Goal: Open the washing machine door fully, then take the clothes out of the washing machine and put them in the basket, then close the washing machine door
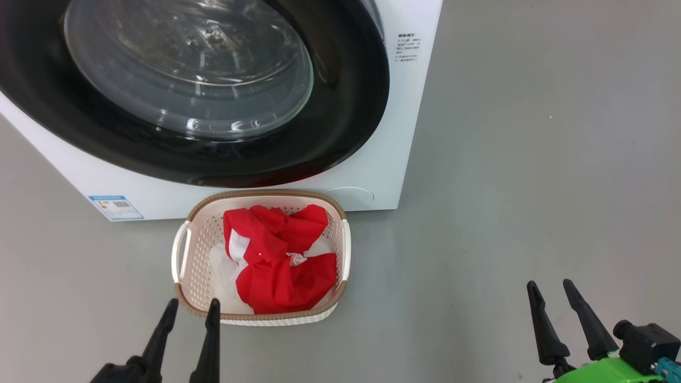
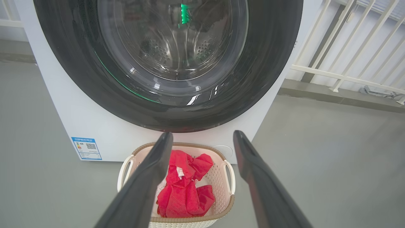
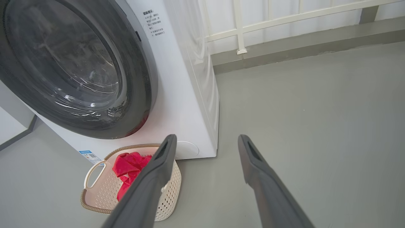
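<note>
Place: laundry corner of a home or utility area, perhaps a balcony; which of these cannot be told.
Main appliance: white front-loading washing machine [image 1: 415, 106] standing directly on the floor, with a round black-rimmed glass door [image 1: 346, 106].
Floor: smooth plain grey floor [image 1: 532, 186].
Boundary: white railing [image 3: 238, 25] of thin bars behind and beside the machine, set on a low grey kerb [image 3: 300, 47].
Laundry goods: cream perforated basket [image 1: 266, 194] with brown rim, on the floor just before the machine, holding red-and-white clothes [image 1: 282, 266].
Markings: blue label [image 1: 116, 207] low on the machine's front; small printed notice [image 1: 408, 48] higher up.
</note>
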`<state>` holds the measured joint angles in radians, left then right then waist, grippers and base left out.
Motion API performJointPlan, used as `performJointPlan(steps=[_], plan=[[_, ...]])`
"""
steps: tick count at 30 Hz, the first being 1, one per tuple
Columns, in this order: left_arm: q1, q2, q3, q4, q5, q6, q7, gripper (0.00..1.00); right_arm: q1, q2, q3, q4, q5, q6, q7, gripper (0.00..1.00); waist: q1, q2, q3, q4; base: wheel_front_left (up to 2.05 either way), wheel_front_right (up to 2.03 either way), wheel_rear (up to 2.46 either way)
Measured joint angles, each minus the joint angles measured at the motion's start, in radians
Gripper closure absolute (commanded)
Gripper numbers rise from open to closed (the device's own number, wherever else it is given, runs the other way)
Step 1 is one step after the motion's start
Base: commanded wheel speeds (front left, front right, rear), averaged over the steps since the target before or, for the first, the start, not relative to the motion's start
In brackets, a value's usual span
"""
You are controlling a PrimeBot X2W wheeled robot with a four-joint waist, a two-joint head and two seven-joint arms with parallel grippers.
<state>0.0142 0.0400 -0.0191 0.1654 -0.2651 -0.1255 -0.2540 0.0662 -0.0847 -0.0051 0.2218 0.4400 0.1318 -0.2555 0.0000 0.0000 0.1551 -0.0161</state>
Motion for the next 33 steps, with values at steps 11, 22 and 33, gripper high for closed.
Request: performJointPlan(steps=[11, 22, 33], plan=[[0.025, 0.000, -0.001, -0.002, 0.000, 0.000, 0.000, 0.00, 0.014, 0.009, -0.012, -0.007, 0.000, 0.000, 0.000, 0.00, 0.0000, 0.0000, -0.003, -0.004, 0.00, 0.00, 0.00], [0.028, -0.007, -0.013, 0.033, -0.009, 0.002, 0.007, 1.00, 0.013, 0.029, -0.010, 0.039, 0.000, 0.000, 0.000, 1.00, 0.0000, 0.0000, -0.005, 0.002, 0.00, 0.00, 0.00], [0.028, -0.011, -0.016, 0.059, -0.090, 0.002, 0.025, 1.00, 0.013, 0.036, -0.010, 0.065, 0.067, 0.000, 0.019, 1.00, 0.0005, 0.0000, -0.017, 0.002, 0.00, 0.00, 0.00]])
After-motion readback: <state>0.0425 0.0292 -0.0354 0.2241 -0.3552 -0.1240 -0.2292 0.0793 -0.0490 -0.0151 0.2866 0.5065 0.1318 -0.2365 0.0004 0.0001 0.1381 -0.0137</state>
